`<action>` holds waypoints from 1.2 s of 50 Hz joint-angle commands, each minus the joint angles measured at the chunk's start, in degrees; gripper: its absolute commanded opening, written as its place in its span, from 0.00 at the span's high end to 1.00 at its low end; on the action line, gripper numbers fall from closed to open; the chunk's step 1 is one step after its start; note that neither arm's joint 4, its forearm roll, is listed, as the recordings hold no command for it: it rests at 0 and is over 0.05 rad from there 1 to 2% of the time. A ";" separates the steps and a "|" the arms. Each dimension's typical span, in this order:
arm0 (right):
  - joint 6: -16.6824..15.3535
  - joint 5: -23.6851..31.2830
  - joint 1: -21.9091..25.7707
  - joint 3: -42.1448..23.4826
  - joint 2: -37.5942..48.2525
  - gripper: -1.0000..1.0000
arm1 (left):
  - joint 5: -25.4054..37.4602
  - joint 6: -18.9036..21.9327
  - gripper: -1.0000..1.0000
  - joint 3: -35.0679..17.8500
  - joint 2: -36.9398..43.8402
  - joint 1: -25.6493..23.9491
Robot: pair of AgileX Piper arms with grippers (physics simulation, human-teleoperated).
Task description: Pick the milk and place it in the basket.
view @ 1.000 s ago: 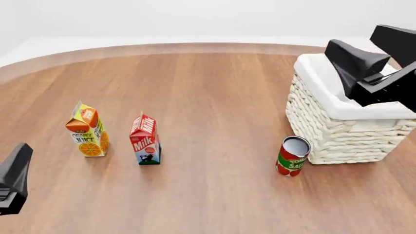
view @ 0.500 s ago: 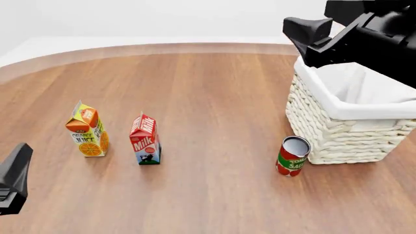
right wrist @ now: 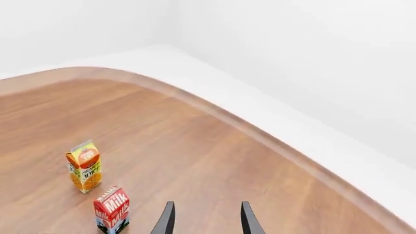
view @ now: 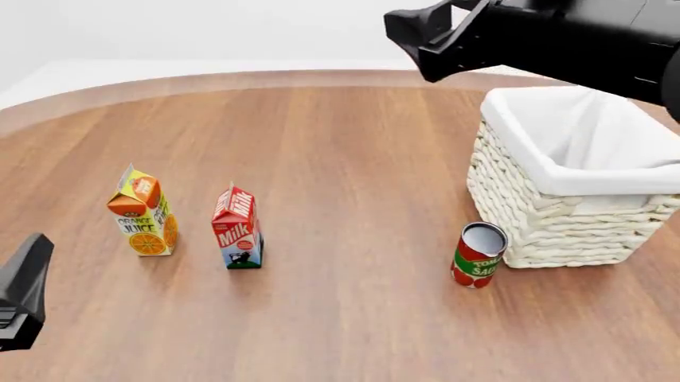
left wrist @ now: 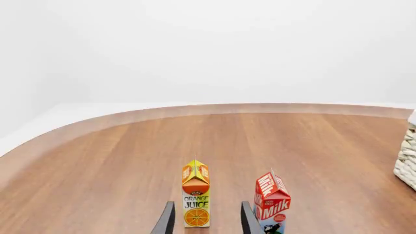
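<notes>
Your left gripper sits at the lower left edge of the front view, low and close to the camera, fingers apart with nothing between them. In its wrist view the two finger tips frame the orange juice carton, not the milk — so it's lined up on the wrong carton, if it's meant to do the job at all.

Next out, left of centre in the front view, the milk stands upright on the table, just beside the juice carton but not touching it. That gap looks tight, so a grab from the juice side could knock the juice over, I'd guess.

Over on the lower right, the tomato sauce can stands right up against the front corner of the basket — it's parked on the straight line from milk to basket, so you'd want to carry the carton in from above rather than low.

Farthest back, your right gripper hangs high at the top of the frame, above and left of the basket, fingers spread and empty, aimed toward the cartons. I'd judge it's positioned to swing across for the milk; nothing's been picked yet.
</notes>
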 commanded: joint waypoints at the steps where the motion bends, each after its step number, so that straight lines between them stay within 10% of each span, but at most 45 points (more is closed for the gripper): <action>1: -1.42 1.59 2.65 -5.34 5.06 0.00 | 0.00 0.00 0.00 0.00 0.00 0.00; 18: -3.46 2.11 4.10 -8.99 10.06 0.00 | 0.00 0.00 0.00 0.00 0.00 0.00; 36: -8.39 10.04 10.43 -30.31 25.68 0.00 | 0.00 0.00 0.00 0.00 0.00 0.00; 60: -14.78 11.13 13.73 -36.23 33.10 0.00 | 0.00 0.00 0.00 0.00 0.00 0.00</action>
